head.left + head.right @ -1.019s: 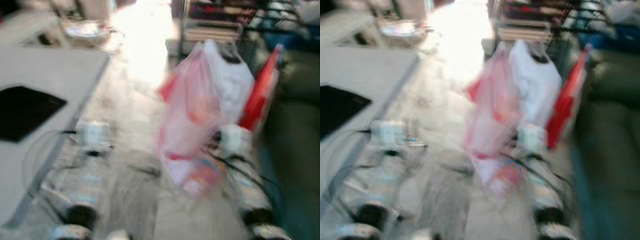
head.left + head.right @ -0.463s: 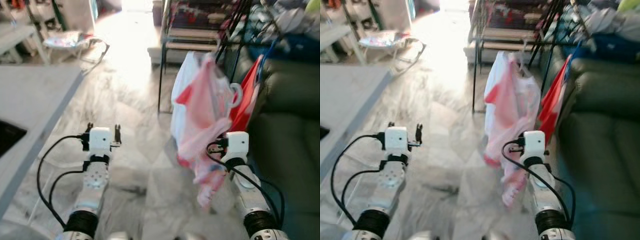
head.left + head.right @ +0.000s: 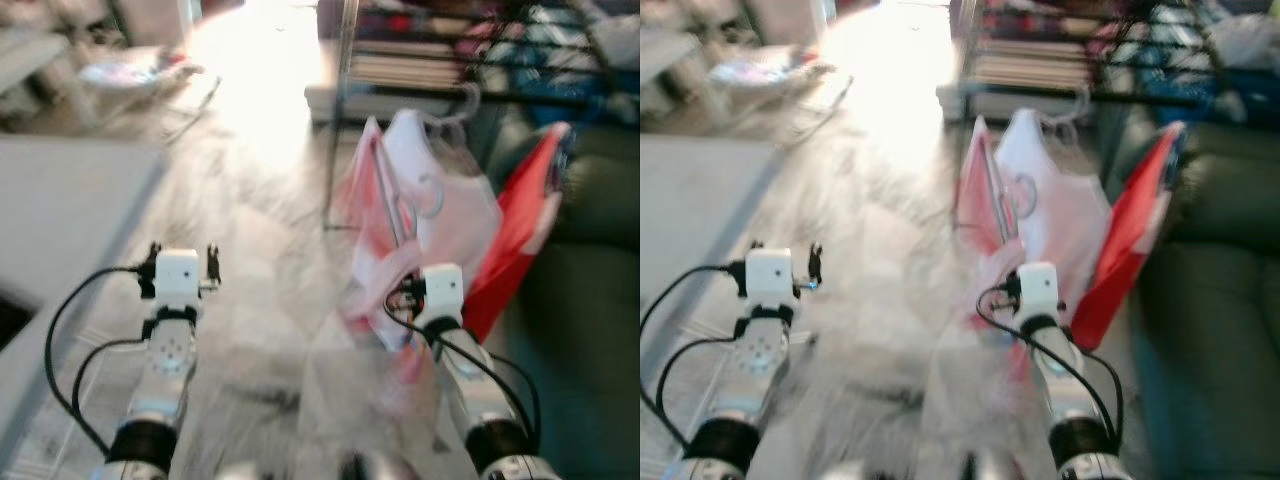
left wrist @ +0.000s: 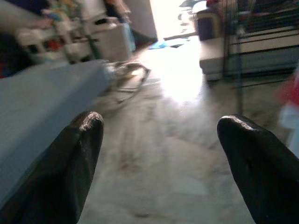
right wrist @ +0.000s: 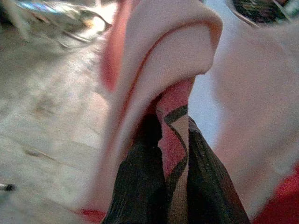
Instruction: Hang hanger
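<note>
The right hand [image 5: 170, 186] is clamped shut on a fold of the pink and red cloth [image 5: 159, 84], the two black fingers [image 5: 140, 186] pressed together with the fabric pinched between them. The clothes [image 3: 420, 230] hang in a bunch just ahead of the right arm, and a pale hanger hook [image 3: 432, 196] shows near the top of the bunch, though blur hides how the hanger sits. A red piece [image 3: 520, 230] hangs on the right of the bunch, next to the dark sofa [image 3: 590, 300].

Against half a second ago, the whole view has shifted and blurred, so the robot's head is moving; the bunch still reads right of centre, and the dark rack [image 3: 420, 60] at the far side sits in nearly the same place. The grip on the cloth is the same as before. I judge the robot is carrying the load toward the rack, with the hanging itself not yet begun.

The left hand [image 3: 180, 262] is held out over the marble floor [image 3: 270, 250], its fingers [image 4: 74, 158] spread wide with nothing between them. The grey bench [image 3: 70, 220] lies to the left, and bright light washes the far floor.
</note>
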Controlling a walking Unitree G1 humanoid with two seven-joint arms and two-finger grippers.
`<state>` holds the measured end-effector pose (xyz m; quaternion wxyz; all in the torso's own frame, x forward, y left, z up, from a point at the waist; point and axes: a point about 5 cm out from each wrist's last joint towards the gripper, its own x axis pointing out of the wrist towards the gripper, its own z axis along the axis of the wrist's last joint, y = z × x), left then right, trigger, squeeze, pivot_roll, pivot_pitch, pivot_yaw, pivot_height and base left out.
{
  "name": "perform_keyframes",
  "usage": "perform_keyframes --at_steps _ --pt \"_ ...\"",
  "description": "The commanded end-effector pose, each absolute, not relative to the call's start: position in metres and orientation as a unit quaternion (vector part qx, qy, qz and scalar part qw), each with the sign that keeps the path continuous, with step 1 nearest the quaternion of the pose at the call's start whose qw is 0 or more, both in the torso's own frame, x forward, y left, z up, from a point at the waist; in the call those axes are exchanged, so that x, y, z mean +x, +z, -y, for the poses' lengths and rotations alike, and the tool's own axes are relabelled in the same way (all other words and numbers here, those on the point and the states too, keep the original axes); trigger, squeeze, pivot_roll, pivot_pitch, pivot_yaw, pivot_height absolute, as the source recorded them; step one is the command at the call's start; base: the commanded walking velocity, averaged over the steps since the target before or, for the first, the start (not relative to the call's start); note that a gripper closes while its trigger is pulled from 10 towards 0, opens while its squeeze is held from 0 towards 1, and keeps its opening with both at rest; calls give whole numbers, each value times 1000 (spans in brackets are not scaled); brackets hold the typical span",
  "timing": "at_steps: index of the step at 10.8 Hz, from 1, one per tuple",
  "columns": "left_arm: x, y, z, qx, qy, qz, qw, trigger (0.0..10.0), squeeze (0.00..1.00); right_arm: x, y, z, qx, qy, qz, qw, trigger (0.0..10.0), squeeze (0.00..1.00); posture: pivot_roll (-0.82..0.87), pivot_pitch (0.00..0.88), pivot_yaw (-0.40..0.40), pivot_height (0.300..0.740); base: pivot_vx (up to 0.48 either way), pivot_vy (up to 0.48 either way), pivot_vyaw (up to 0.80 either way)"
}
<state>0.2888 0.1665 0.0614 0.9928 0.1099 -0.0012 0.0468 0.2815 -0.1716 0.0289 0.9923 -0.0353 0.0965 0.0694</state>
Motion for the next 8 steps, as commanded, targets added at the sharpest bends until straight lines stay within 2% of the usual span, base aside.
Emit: perform_keyframes --at_steps 1,8 --pt "287 61 -172 127 43 1 991 10000 0 284 31 168 -25 65 -95 993 10000 0 -7 76 -13 740 435 0 0" --pt "284 57 -162 115 25 -18 993 10000 0 294 33 177 -17 9 -107 994 10000 0 -1 76 -14 740 464 0 0"
